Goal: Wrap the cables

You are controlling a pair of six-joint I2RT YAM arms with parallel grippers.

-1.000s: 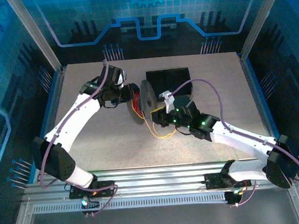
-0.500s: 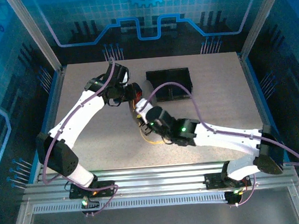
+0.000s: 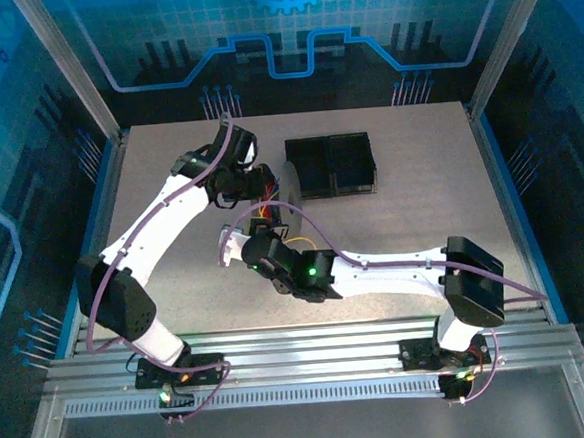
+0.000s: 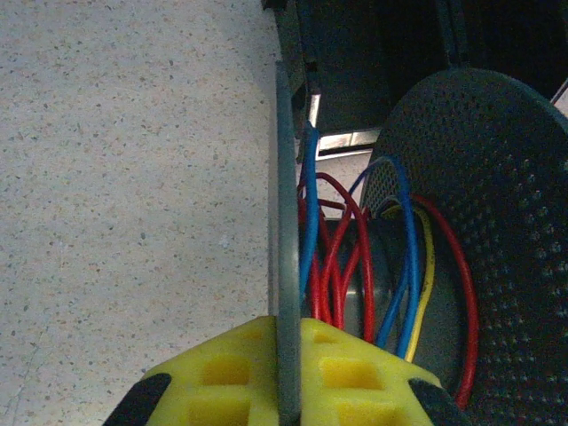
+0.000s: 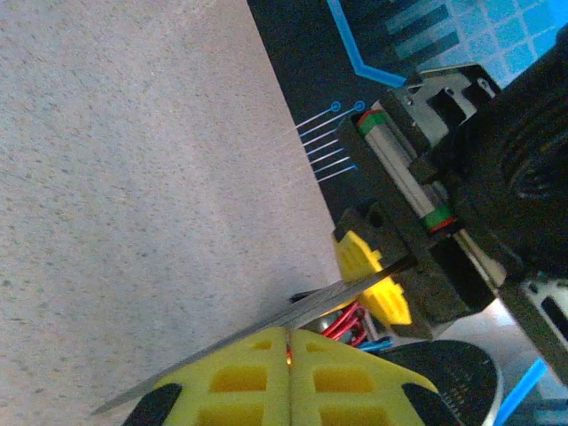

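A dark grey spool (image 3: 290,186) stands on edge mid-table, with the red (image 4: 335,257), blue (image 4: 309,213) and yellow (image 4: 427,266) cables wound between its two flanges. My left gripper (image 4: 286,342) is shut on the thin edge of the near flange (image 4: 282,177), and it sits at the spool's left (image 3: 254,189). Just in front of the spool is my right gripper (image 3: 265,221). Its yellow pads (image 5: 257,377) are pressed together, and an orange strand (image 5: 287,355) of the yellow-orange cable shows in the seam. A loose length of that cable (image 3: 309,244) trails under the right forearm.
A black tray (image 3: 330,164) lies behind the spool on the right. The right arm (image 3: 396,269) stretches low across the table's front centre. Bare speckled tabletop (image 3: 420,190) spreads to the right and left. Metal frame rails (image 3: 311,343) run along the near edge.
The right arm has swung left across the front of the spool, and its slightly parted jaws have shut. The left gripper has stayed almost in place on the spool.
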